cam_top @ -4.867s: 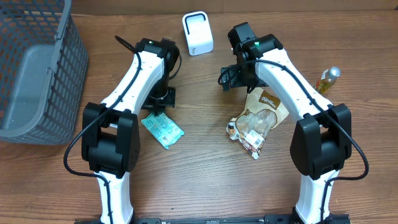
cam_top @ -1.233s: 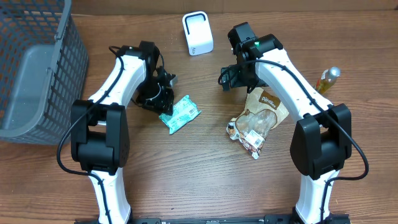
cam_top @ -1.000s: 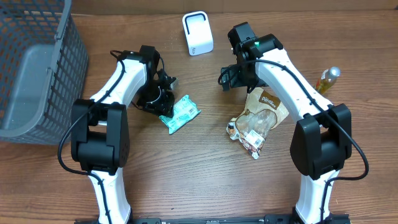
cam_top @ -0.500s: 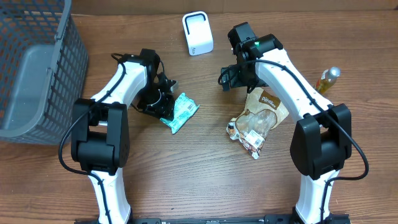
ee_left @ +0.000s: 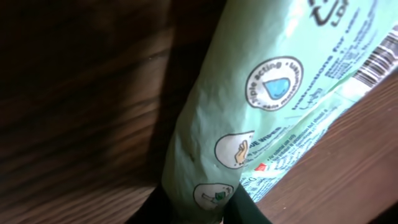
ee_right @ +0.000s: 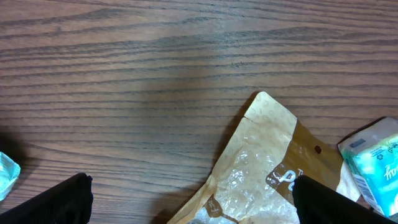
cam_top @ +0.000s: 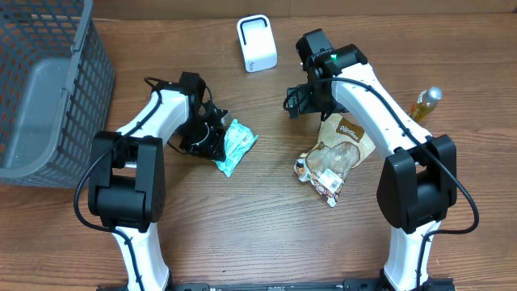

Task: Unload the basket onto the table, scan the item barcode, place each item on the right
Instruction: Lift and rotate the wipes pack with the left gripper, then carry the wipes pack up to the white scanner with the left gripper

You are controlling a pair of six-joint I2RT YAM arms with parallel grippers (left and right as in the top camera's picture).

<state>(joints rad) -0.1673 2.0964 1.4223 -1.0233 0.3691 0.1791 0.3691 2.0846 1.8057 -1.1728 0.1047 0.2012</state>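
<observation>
The item is a mint-green wipes packet [cam_top: 237, 144] lying on the wooden table just right of my left gripper [cam_top: 215, 141]. In the left wrist view the packet [ee_left: 249, 112] stands on edge between my black fingers [ee_left: 245, 211], which are around its near end; my left gripper [ee_left: 202, 214] is still closing on it. A barcode [ee_left: 379, 59] shows at the packet's far upper right. The white scanner [cam_top: 257, 43] stands at the back centre. My right gripper [cam_top: 300, 101] hovers wide open over the brown snack bag [ee_right: 273, 162], its fingers [ee_right: 62, 199] far apart, holding nothing.
A grey basket [cam_top: 48, 89] fills the left side of the table. The brown snack bag [cam_top: 335, 153] lies right of centre with small packets on it. A yellow bottle [cam_top: 426, 103] lies at the far right. A teal packet [ee_right: 373, 162] shows beside the bag.
My left gripper has slid right onto the green packet and its jaws are closing on the packet's near end, tipping it onto its edge. The right arm has not moved.
</observation>
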